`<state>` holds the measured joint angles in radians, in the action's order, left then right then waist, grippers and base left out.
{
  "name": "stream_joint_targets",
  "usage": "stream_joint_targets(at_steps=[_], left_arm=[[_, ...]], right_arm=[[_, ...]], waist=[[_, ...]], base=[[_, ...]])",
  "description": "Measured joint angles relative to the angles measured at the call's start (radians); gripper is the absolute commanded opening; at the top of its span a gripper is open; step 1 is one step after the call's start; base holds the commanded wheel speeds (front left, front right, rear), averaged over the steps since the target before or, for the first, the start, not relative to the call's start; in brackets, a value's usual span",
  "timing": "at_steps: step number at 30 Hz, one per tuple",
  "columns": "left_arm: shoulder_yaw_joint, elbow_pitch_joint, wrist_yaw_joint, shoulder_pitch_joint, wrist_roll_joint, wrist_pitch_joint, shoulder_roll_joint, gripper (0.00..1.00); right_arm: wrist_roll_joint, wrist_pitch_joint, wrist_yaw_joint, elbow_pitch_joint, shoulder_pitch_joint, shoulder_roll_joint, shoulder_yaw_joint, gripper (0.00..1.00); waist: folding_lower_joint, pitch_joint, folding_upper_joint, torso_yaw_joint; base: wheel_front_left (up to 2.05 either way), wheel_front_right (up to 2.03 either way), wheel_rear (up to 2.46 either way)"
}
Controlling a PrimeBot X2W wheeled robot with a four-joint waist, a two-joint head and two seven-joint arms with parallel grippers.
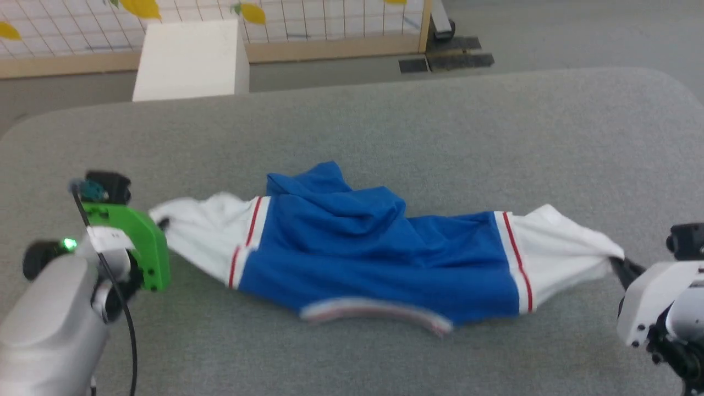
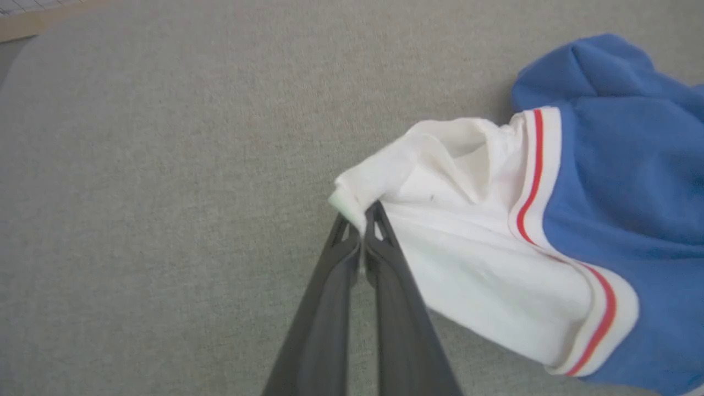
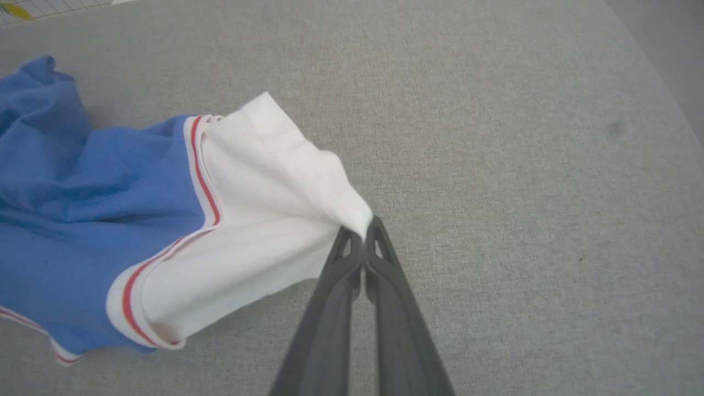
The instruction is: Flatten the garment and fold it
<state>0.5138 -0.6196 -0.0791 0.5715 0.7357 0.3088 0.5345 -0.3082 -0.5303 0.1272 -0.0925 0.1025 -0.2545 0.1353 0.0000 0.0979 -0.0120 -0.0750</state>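
Observation:
The garment, royal blue with white sleeves and red-and-white striped trim, lies stretched sideways across the grey table, its blue body bunched in the middle. My left gripper is shut on the tip of the left white sleeve; in the head view its fingers meet the sleeve end. My right gripper is shut on the tip of the right white sleeve, seen in the head view at the gripper. The striped collar faces the near edge.
A white box stands on the floor beyond the table's far left edge, before a gridded wooden-framed panel. Bare grey table surface surrounds the shirt on all sides.

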Motion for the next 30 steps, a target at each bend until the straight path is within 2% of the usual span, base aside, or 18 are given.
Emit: stream_joint_targets(at_steps=[7, 14, 20, 30], left_arm=[[-0.019, 0.086, 0.054, 0.15, -0.05, -0.021, 0.029, 0.0], [-0.031, 0.067, 0.064, 0.376, -0.099, -0.023, 0.028, 0.0], [-0.049, -0.009, 0.045, 0.59, -0.131, -0.05, 0.03, 0.0], [-0.108, -0.107, 0.065, 0.931, -0.183, -0.257, 0.026, 0.0]], right_arm=[[0.018, 0.021, 0.0, 0.0, 0.183, -0.044, 0.007, 0.0], [0.029, 0.048, 0.0, -0.087, 0.486, -0.095, -0.023, 0.0], [0.028, 0.111, 0.0, -0.198, 0.79, -0.102, -0.068, 0.0], [0.1, 0.278, 0.0, -0.378, 1.237, -0.095, -0.101, 0.0]], waist=[[0.0, -0.075, 0.0, 0.018], [0.0, -0.068, 0.0, 0.029], [0.0, 0.009, 0.0, 0.029], [0.0003, 0.215, 0.0, 0.005]], base=[[0.0, 0.0, 0.0], [0.0, 0.0, 0.0], [0.0, 0.0, 0.0], [0.0, 0.0, 0.0]])
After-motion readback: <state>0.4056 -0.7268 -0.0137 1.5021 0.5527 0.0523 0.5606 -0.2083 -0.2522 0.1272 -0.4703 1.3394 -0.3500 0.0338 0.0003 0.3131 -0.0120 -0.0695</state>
